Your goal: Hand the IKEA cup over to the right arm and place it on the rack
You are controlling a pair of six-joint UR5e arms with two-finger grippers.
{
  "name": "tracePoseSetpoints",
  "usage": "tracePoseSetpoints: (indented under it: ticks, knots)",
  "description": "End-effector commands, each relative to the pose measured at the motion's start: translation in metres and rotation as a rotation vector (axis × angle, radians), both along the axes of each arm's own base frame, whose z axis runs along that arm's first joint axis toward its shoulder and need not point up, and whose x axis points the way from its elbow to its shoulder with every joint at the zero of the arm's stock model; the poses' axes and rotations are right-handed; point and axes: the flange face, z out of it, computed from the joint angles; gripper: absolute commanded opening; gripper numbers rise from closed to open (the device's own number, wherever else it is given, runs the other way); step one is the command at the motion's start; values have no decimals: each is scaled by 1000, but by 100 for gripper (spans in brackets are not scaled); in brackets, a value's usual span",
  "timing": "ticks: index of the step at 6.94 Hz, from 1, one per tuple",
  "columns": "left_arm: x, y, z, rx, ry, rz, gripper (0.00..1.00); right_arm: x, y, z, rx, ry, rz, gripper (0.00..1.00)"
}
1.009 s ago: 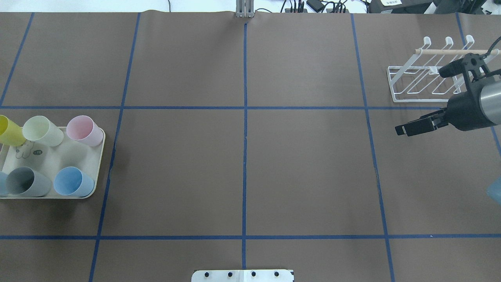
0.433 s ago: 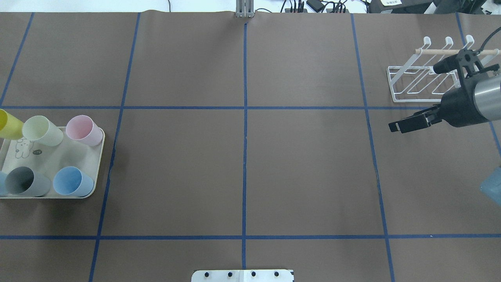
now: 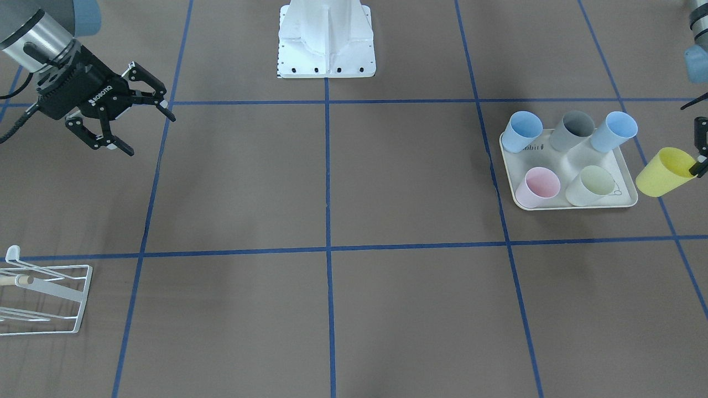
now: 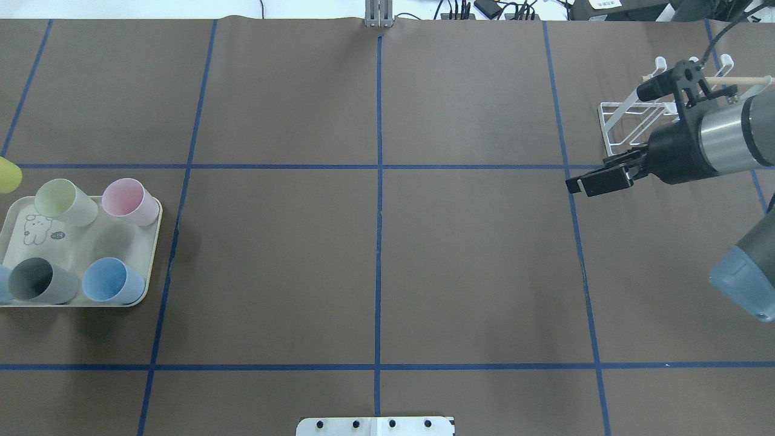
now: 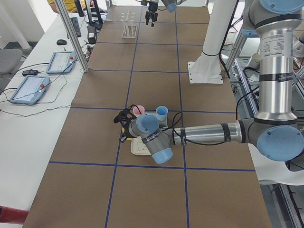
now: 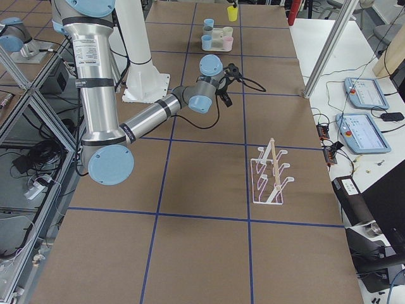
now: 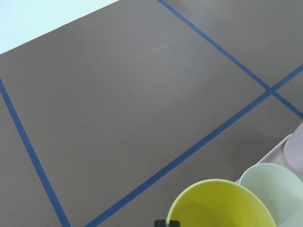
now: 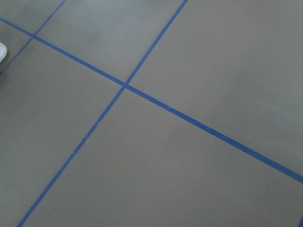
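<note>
Holding a yellow cup [image 3: 662, 172] just off the tray [image 3: 575, 206].
Shows a smooth, tapered, pale yellow cup, tilted and pinched at the rim in the closed left gripper [image 3: 698, 165], beside the tray's corner and well apart from the wire rack [image 4: 617, 130]. Leaves the right gripper [image 3: 148, 134] empty, jaws spread wide. Compared with a second ago, carries the cup nearly out of the overhead view, bares the rabbit drawing [image 4: 33, 227], and brings the right gripper inward past the rack.

Yellow cup [image 3: 661, 172], cream tray [image 3: 561, 155] (rabbit drawing), white rack [image 3: 58, 291], brown table [image 3: 387, 177], blue grid lines [image 3: 327, 166]
</note>
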Motion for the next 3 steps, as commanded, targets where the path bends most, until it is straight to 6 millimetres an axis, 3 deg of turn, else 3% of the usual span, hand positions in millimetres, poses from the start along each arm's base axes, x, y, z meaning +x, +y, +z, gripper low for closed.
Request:
tracePoseSetpoints:
  ticks: [1,2,3]
  knots:
    - [-9,5,-94,-85,85,-48,0,-51,4,-38,167,-96,51,99]
    - [-5,12,-132,-135,169,-82,0,-77,12,-57,234,-109,108,99]
    - [21,21,-158,-170,228,-17,0,-115,35,-68,334,-128,115,99]
